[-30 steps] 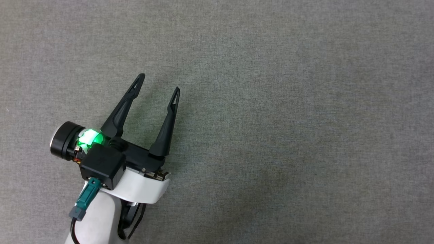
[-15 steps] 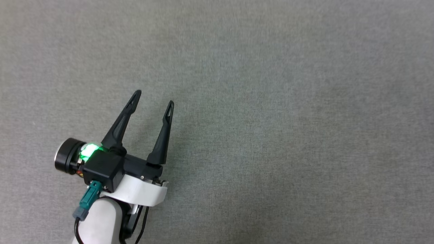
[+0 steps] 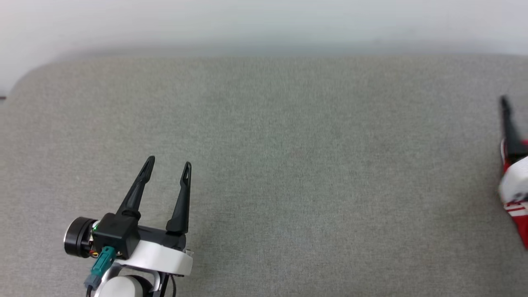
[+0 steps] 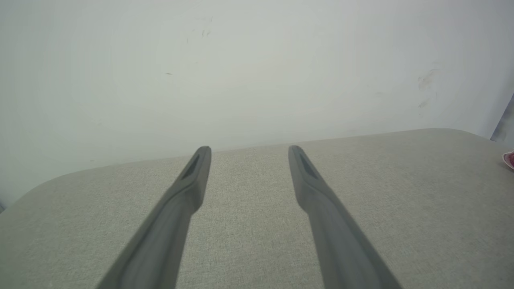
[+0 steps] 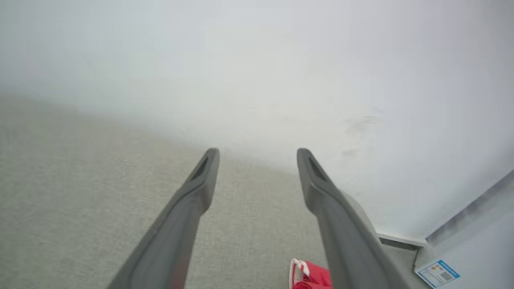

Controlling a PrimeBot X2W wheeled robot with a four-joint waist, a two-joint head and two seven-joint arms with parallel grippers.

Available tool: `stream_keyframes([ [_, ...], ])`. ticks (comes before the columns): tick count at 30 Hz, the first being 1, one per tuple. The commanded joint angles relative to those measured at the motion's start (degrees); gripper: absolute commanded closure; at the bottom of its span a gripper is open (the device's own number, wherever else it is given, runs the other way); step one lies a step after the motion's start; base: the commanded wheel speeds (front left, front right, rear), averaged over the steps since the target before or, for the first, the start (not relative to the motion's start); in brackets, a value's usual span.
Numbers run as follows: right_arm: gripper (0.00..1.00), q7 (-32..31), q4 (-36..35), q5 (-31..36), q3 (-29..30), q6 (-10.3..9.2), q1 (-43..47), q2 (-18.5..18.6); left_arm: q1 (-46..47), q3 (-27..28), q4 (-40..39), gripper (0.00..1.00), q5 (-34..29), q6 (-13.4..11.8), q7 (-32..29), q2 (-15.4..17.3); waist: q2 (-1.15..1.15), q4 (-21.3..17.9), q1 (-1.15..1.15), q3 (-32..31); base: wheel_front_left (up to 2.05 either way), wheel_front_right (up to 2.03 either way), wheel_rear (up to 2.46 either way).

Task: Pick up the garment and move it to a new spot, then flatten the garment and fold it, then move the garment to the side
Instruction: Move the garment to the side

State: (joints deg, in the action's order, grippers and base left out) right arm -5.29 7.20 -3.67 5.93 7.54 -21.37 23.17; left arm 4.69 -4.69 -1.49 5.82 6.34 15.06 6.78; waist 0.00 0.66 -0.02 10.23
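The garment lies at the far right edge of the head view, cut off by the frame: a bunch of red cloth with red-and-white striped trim, resting on the grey fabric top of the desk. How it is folded or spread cannot be told from the little that shows. In the left wrist view a sliver of the same red cloth sits at the right border, well apart from that arm's fingers. In the right wrist view a red fold with a white edge lies on the desk at the bottom of the frame, low between the two fingers and just beside the right-hand one — under them, not pinched by them.

The right gripper is released: its two dark fingers stand wide apart with only grey fabric and white wall between their tips. In the head view one of its fingers rises, blurred, just above the garment at the frame edge; whether it touches the cloth there cannot be told.

The left gripper hangs over the near left part of the desk, well apart from the garment, its fingers spread and holding nothing — the left wrist view shows bare fabric between them.

Behind the desk runs a white wall; the desk's far left corner is rounded. A small blue-and-white label shows low at the right of the right wrist view.
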Motion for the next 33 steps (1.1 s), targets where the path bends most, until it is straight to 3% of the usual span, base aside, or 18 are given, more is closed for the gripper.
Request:
stream_keyframes([
  [1, 0.0, 1.03, -2.82, -0.83, -0.2, -0.1, 2.49, -2.98, -1.02, 0.53, 0.28, 0.0, -0.14, 0.03, 0.14, -0.12, 0.0, 0.12, 0.02, -2.13, 0.0, 0.0, 0.0],
  [7, 0.0, 4.73, -9.66, -2.23, -0.34, -0.1, 10.06, -12.62, -2.99, 1.6, 1.5, 0.0, 0.46, 0.14, 0.14, -0.92, 0.0, 0.21, 0.02, -4.22, 0.0, 0.0, 0.0],
  [13, 0.0, 9.78, -8.15, -6.07, -1.5, -0.1, 15.43, -18.25, -4.23, 2.58, 2.71, 0.0, 0.82, 0.38, 0.14, -1.41, 0.0, 0.19, 0.02, -4.72, 0.0, 0.0, 0.0],
  [21, 0.0, 15.13, -1.42, -8.23, -3.83, -0.09, 16.78, -19.84, -4.31, 3.34, 4.86, 0.0, 0.01, 0.54, 0.14, -1.99, 0.0, 0.12, 0.02, -5.22, 0.0, 0.0, 0.0],
  [33, 0.0, 16.54, 1.93, -7.59, -4.61, -0.09, 14.37, -20.16, -4.15, 5.22, 3.56, 0.0, -0.19, 0.27, 0.14, -2.57, 0.0, 0.09, 0.02, -5.52, 0.0, 0.0, 0.0],
])
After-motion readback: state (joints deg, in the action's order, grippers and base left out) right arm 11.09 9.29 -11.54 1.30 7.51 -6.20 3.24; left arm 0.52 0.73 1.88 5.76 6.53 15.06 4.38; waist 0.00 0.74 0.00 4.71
